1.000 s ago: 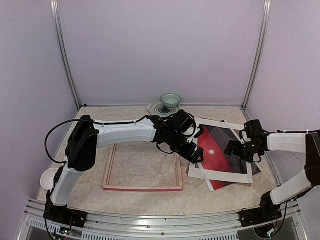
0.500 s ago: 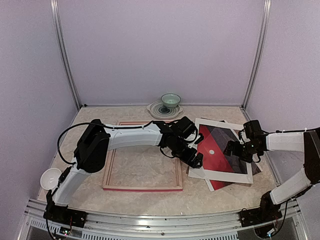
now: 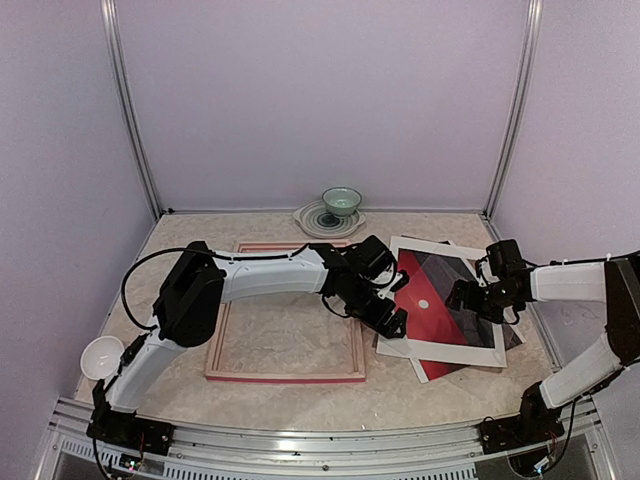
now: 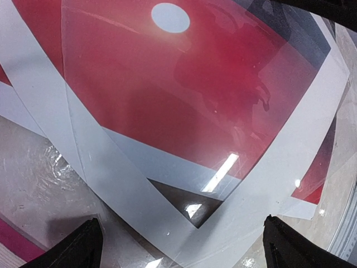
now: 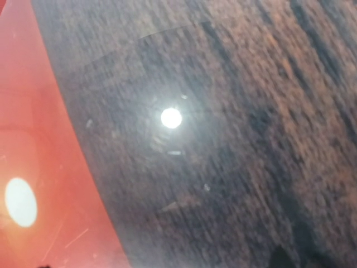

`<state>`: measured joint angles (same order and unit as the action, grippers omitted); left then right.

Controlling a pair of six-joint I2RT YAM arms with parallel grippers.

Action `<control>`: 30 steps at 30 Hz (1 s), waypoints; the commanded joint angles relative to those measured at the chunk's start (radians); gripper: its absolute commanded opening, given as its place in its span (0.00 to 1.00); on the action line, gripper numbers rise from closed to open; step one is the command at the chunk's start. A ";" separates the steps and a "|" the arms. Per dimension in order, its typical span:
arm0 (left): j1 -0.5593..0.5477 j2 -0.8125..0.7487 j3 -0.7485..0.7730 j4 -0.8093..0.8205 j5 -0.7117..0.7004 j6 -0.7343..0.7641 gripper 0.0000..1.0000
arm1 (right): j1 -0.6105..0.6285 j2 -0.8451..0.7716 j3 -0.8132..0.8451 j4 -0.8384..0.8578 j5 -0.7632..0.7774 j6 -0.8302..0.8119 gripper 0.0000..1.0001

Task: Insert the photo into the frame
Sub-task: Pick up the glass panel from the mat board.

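Observation:
The frame lies flat at centre left, pale wood up, with a pink-red strip along its near rail. The photo, red sky with a white sun dot and dark sea, lies to its right in a skewed stack under the white mat. My left gripper is open and empty just above the stack's left corner. In the left wrist view the gripper straddles the mat and the photo. My right gripper is low over the photo's dark sea; its jaws are hidden.
A green bowl sits on a striped plate by the back wall. A small white bowl sits at the left edge beside the left arm. A reddish sheet corner sticks out under the mat.
The left arm's elbow has swung right and forward, and its gripper has shifted slightly toward the stack's left corner. The right gripper has hardly moved.

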<state>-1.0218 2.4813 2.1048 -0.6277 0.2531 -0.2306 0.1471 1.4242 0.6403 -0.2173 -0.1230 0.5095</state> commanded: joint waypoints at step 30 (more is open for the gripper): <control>0.065 -0.006 -0.002 0.071 0.284 -0.101 0.97 | -0.011 0.065 -0.040 0.017 -0.032 0.005 0.99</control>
<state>-0.9634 2.5107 2.1242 -0.5797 0.4740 -0.3065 0.1471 1.4513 0.6399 -0.1543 -0.1307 0.5095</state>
